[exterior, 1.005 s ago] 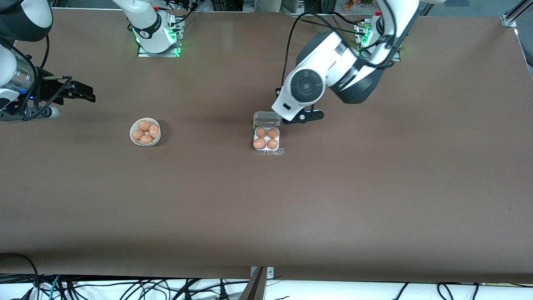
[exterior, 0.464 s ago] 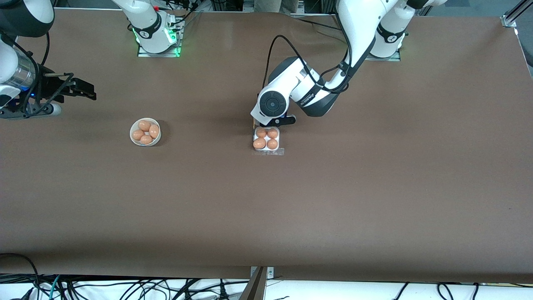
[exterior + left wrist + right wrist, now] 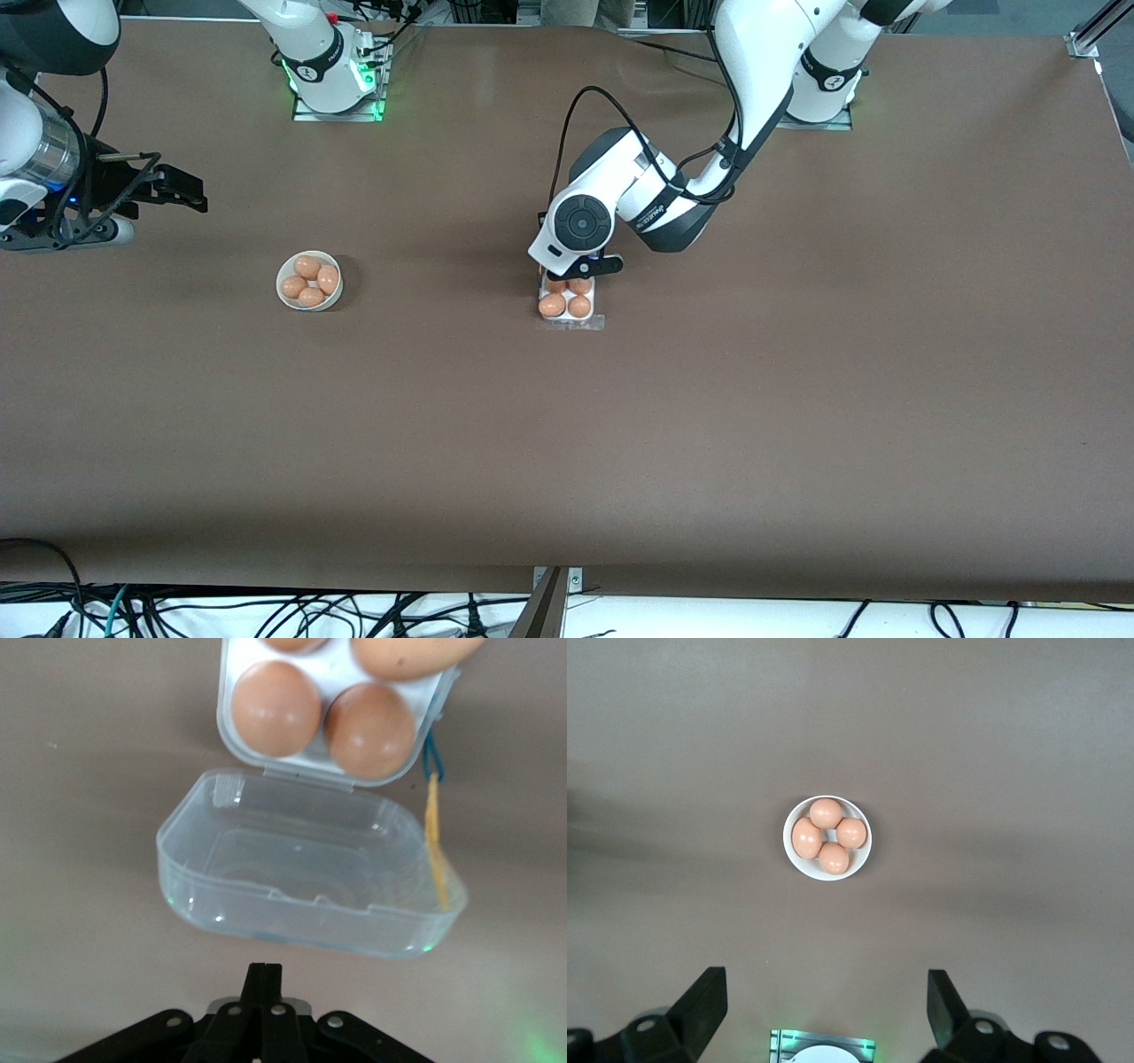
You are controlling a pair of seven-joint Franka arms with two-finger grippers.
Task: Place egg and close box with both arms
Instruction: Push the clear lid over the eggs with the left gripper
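The left gripper [image 3: 263,979], jaws together, sits just beside the box's open clear lid [image 3: 310,877]. The right gripper [image 3: 824,1001], jaws apart, waits above the bowl [image 3: 796,859] of eggs.

left tool [image 3: 263,979] | lowered to box [image 3: 569,312] lid [image 3: 310,877] | now covers farther eggs

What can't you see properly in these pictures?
- Front view: the left arm covers the box's open lid and the left gripper.
- Left wrist view: the two eggs farthest from the lid are cut off by the picture's edge.
- Right wrist view: the right gripper's arm is out of frame.
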